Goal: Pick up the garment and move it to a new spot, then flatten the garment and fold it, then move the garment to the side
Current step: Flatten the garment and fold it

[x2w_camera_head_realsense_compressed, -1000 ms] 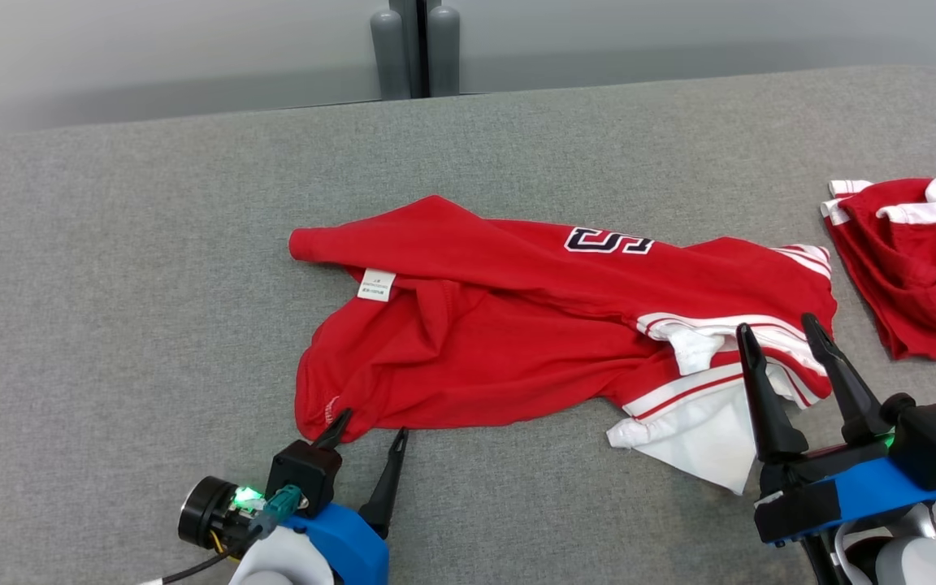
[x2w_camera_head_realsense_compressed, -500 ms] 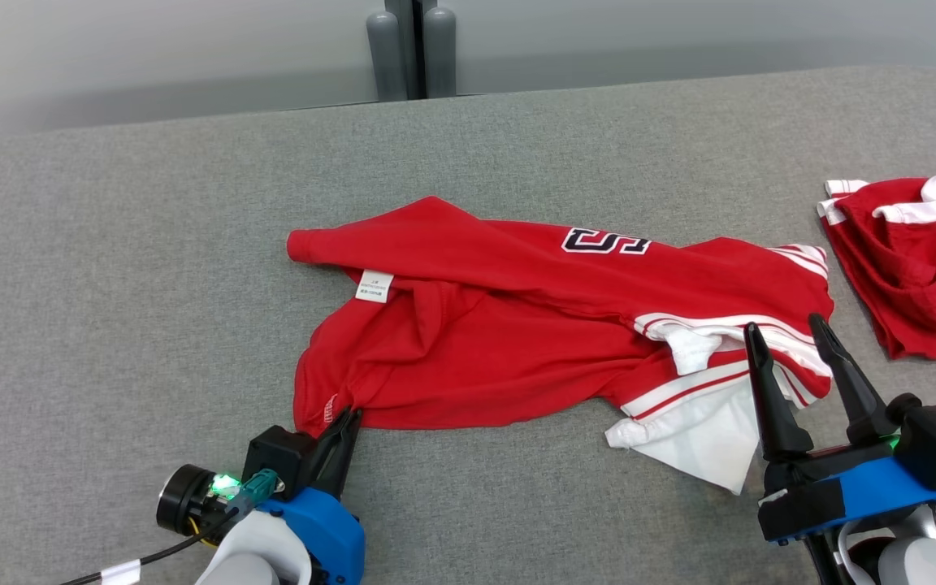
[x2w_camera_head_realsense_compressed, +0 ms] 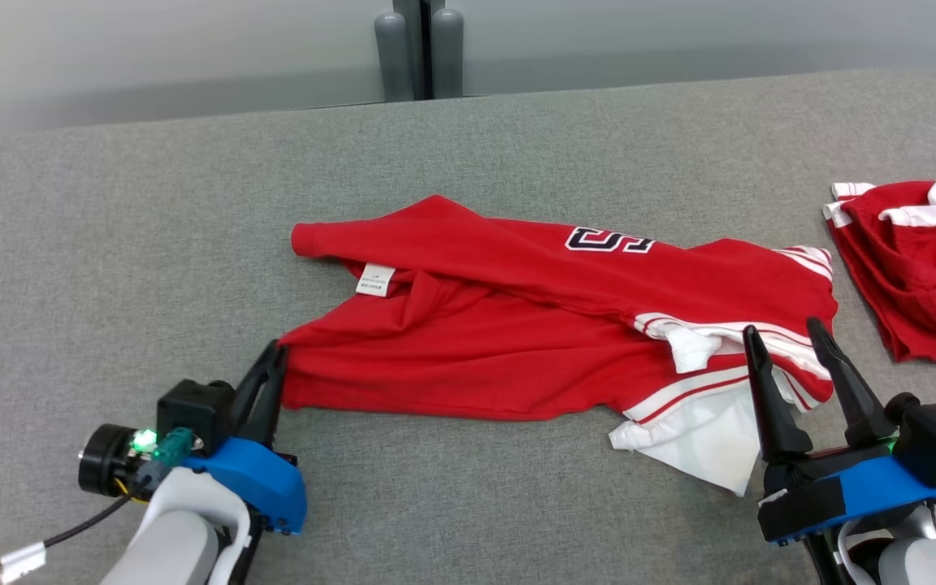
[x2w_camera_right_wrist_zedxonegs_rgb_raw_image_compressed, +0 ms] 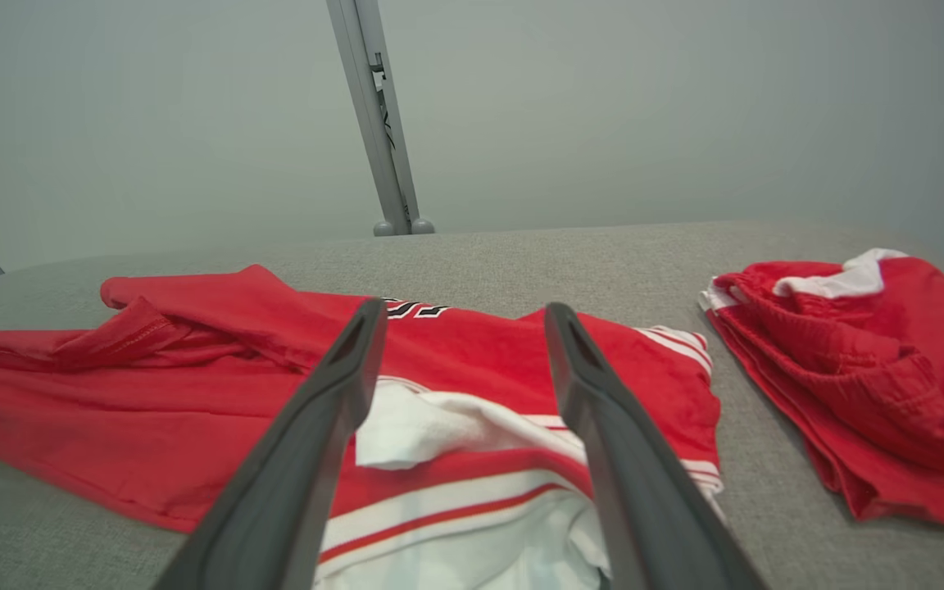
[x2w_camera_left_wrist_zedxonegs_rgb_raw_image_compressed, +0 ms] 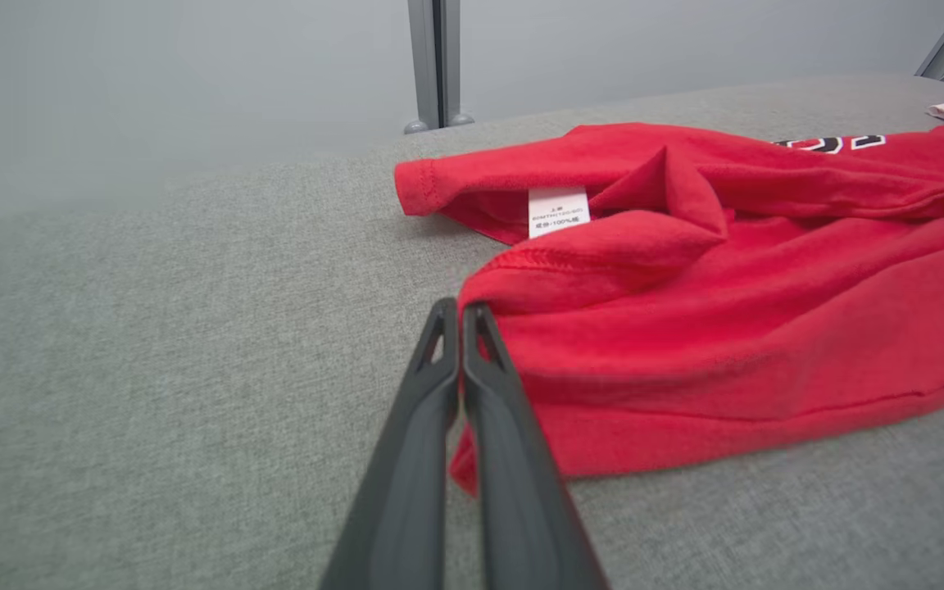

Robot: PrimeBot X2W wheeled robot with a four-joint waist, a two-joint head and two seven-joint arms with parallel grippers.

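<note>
The garment point(x2w_camera_head_realsense_compressed: 517, 325) is a red shirt with white striped trim and a dark number print, lying crumpled across the middle of the grey cloth surface. Its near-left hem corner is drawn out to the left, and my left gripper point(x2w_camera_head_realsense_compressed: 275, 349) is shut on that corner. The left wrist view shows the two fingers pressed together at my left gripper point(x2w_camera_left_wrist_zedxonegs_rgb_raw_image_compressed: 460, 310), right at the edge of the garment point(x2w_camera_left_wrist_zedxonegs_rgb_raw_image_compressed: 726, 311). My right gripper point(x2w_camera_head_realsense_compressed: 781, 327) stands open just above the white trim at the shirt's right end. Through that gripper point(x2w_camera_right_wrist_zedxonegs_rgb_raw_image_compressed: 465, 310) the garment point(x2w_camera_right_wrist_zedxonegs_rgb_raw_image_compressed: 193, 393) shows below.
A second red and white garment point(x2w_camera_head_realsense_compressed: 915, 260) lies bunched at the right edge, also seen as a bunched pile point(x2w_camera_right_wrist_zedxonegs_rgb_raw_image_compressed: 865, 360) in the right wrist view. Grey posts point(x2w_camera_head_realsense_compressed: 411, 49) stand behind the far edge. Bare grey surface point(x2w_camera_head_realsense_compressed: 110, 244) lies to the left.
My left gripper shut on the shirt's near-left corner, then moved left and away from me, dragging that corner out and stretching the lower hem. The right gripper stayed still and open.
</note>
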